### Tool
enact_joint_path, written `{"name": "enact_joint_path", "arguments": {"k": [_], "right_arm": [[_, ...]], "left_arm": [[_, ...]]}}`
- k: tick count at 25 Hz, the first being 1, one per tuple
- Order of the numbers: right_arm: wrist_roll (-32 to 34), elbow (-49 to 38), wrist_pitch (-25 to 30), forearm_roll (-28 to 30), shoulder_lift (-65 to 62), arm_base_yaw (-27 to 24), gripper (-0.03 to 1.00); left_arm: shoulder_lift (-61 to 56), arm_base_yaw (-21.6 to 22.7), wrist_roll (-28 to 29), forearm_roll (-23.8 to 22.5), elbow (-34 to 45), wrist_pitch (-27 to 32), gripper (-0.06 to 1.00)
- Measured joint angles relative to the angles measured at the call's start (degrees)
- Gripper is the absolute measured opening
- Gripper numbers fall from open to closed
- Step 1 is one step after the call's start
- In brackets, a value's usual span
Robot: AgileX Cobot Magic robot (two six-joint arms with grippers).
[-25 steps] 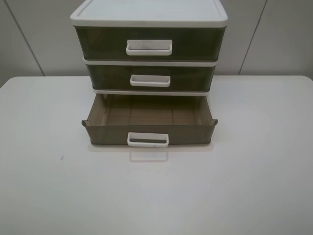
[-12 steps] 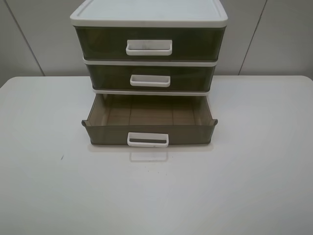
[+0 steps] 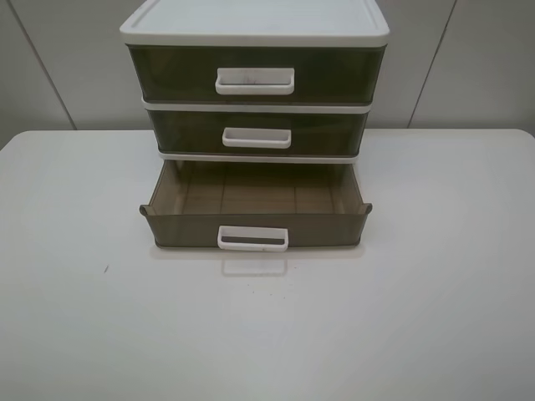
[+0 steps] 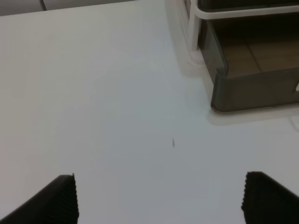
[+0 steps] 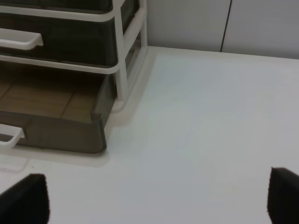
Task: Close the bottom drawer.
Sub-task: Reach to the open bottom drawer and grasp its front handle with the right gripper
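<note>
The bottom drawer (image 3: pixel 255 227) of the white-framed three-drawer unit (image 3: pixel 255 25) is pulled out toward the table's front and is empty, its narrow white handle (image 3: pixel 253 239) facing me. The middle drawer (image 3: pixel 257 134) and top drawer (image 3: pixel 255 75) are shut. No gripper shows in the exterior view. In the left wrist view my left gripper (image 4: pixel 159 198) is open over bare table, off the drawer's left front corner (image 4: pixel 254 91). In the right wrist view my right gripper (image 5: pixel 156 198) is open, off the drawer's right front corner (image 5: pixel 74 133).
The white table (image 3: pixel 418 317) holds only the drawer unit. A grey panelled wall (image 3: pixel 468 67) stands behind it. A small dark speck (image 3: pixel 106 269) lies on the table at the left.
</note>
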State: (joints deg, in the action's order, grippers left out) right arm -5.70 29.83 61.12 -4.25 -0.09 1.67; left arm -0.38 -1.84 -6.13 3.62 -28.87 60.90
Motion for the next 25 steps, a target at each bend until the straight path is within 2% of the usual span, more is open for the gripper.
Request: {"name": "enact_joint_path", "arguments": {"k": [9,15,22,25], "right_arm": [[0.00,0.00,0.00,0.00,0.41,0.00,0.82],[0.00,0.72,-1.28,-2.17,14.67,0.00,0.82],[0.00,7.12,-17.03,-8.68,37.68,0.06,0.82],[0.00,9.49,-21.70,-11.30,46.11,3.49,0.82]], "left_arm": [[0.00,0.00,0.00,0.00,0.00,0.00,0.72],[0.00,0.00,0.00,0.00,0.00,0.00,0.72],[0.00,0.00,0.00,0.00,0.00,0.00,0.72],[0.00,0.00,0.00,0.00,0.00,0.00,0.72]]}}
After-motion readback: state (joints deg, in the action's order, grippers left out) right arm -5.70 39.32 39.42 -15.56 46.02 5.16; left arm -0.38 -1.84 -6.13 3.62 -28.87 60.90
